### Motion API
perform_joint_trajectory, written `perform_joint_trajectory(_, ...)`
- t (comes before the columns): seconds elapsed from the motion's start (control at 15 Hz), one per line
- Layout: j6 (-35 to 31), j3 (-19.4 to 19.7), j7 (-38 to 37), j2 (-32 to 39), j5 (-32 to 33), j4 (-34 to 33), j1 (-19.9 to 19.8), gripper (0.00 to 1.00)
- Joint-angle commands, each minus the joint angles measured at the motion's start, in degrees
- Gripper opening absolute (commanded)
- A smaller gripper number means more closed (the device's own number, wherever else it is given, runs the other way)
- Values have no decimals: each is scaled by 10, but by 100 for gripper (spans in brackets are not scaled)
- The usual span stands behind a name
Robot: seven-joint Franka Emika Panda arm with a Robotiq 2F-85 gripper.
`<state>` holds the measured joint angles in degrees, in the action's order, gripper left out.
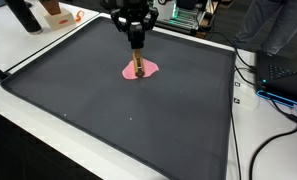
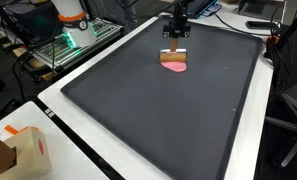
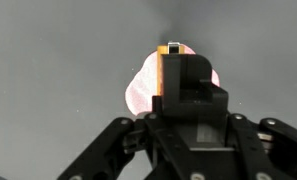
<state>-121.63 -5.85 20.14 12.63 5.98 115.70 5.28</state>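
One gripper seemingly grips a roller above a pink patch.

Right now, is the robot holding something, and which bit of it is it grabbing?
It seems so: the gripper pinches a brown wooden roller by its handle, while the bottom end points down at a pink patch on the dark mat.

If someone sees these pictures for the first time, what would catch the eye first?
The flat pink piece stands out first: the only bright colour on the large black mat, near its far edge in both exterior views. Right over it hangs the black gripper, a wooden roller between its fingers.
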Motion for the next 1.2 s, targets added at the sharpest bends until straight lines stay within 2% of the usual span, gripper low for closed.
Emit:
perform_joint_trajectory(0.0,-32,13,-27,26,38,2,-6,23)
perform_joint_trajectory(0.67,-49,24,-57,36,63,-5,-10,23)
perform_joint_trajectory(0.87,-51,17,-29,36,39,-5,-16,23)
perform_joint_trajectory(1.13,-38,-4,78,35,-40,-4,-34,23)
